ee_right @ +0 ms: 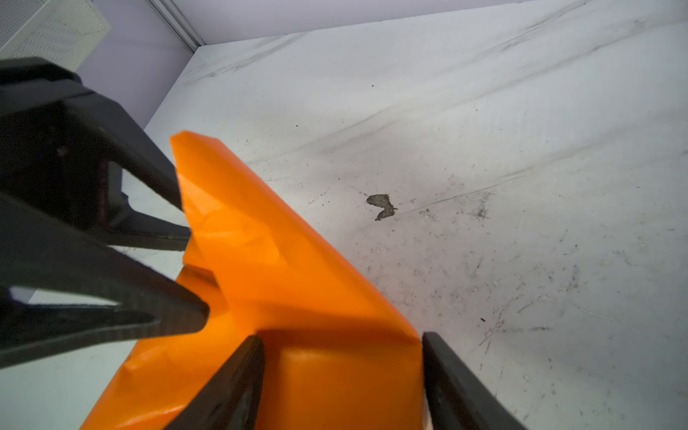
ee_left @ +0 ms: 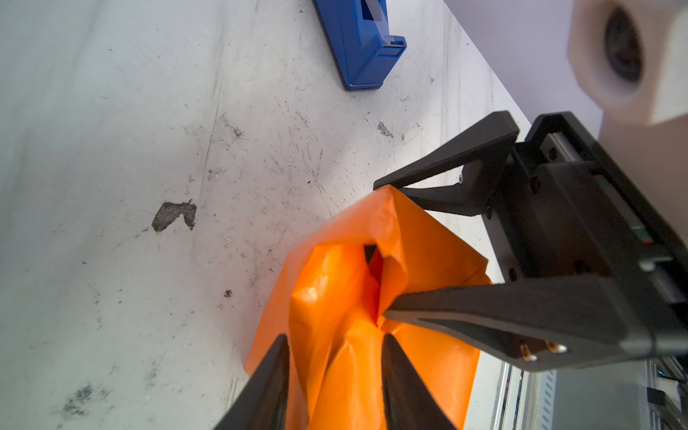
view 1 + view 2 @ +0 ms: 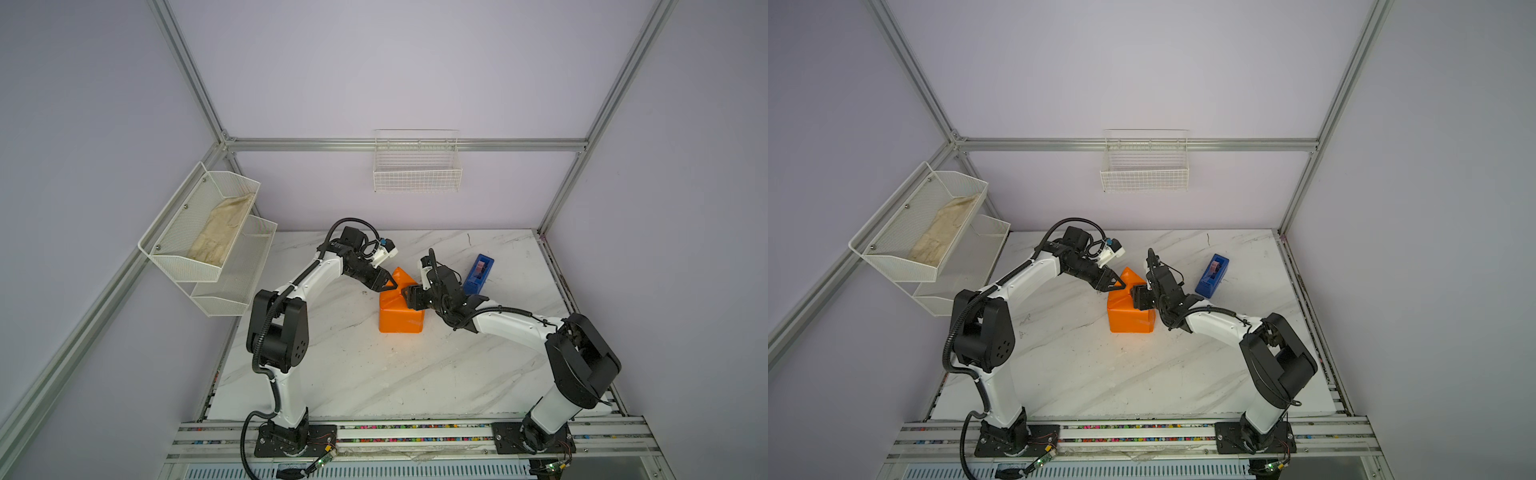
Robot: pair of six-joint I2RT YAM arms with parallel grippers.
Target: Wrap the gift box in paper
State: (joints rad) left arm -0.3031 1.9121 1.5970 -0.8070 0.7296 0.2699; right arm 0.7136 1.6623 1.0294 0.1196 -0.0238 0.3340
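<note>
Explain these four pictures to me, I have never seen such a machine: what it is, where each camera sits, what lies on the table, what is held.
Two robot arms with pincer grippers stand at a marble table. Two pictures look down from above; two come from cameras on the wrists. On the table: an orange paper parcel and a blue tape dispenser. The left gripper, open, straddles a raised flap; the right gripper flanks the parcel, grip unclear.

Two robot arms: left arm (image 3: pixel 316 274), right arm (image 3: pixel 511 328). One orange paper (image 3: pixel 401 320) parcel, one blue tape dispenser (image 3: pixel 478 278), one wire basket (image 3: pixel 417 180), one two-tier mesh rack (image 3: pixel 178 224) (one cloth (image 3: pixel 222 232) inside).
</note>
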